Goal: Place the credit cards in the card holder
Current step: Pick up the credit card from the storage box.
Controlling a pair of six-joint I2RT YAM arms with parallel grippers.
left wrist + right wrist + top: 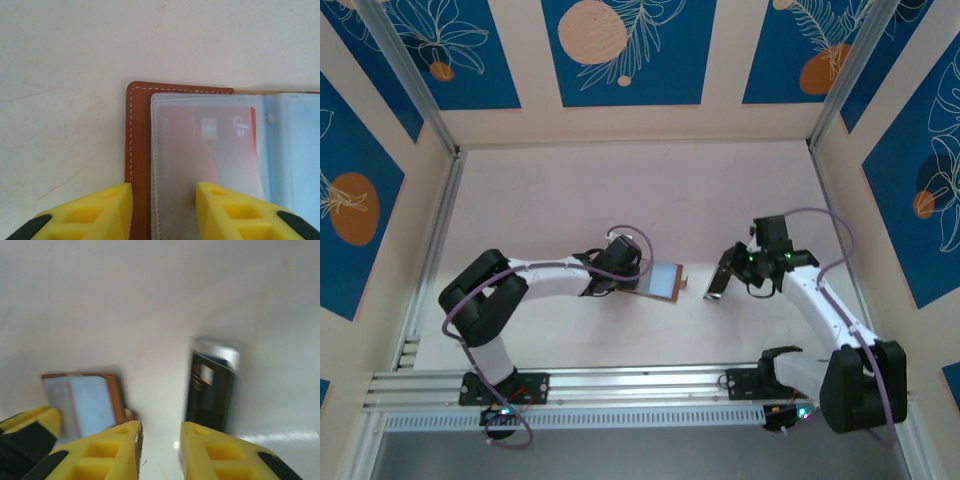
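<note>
Looking at the left hand (162, 189) first, what is it doing? asks Mia.

Its yellow fingers (87, 212) are partly open, says Tom. One finger is over the worktop (60, 100), just beside the card holder (137, 140). The other is over a clear pocket (172, 200). The brown edge of the card holder lies between them, and the hand is not pinching it.

Where is the card holder?

It lies open and flat on the worktop, about in the middle, between the two hands. Its blue-grey inside faces up. A red card (200, 145) sits inside the clear pocket.

And the right hand (161, 432)?

Its fingers are close together, with a thin gap. The worktop shows through the gap. A dark card (210, 390) with a silver end lies flat on the worktop just past one finger. It looks blurry. Its near end is hidden behind that finger, but the hand does not grip it.

Is that card near the card holder?

Yes, near, but apart from it, on its right side.

What is far away?

More worktop, then pale walls with blue panels (620, 40) and orange circles.
</note>
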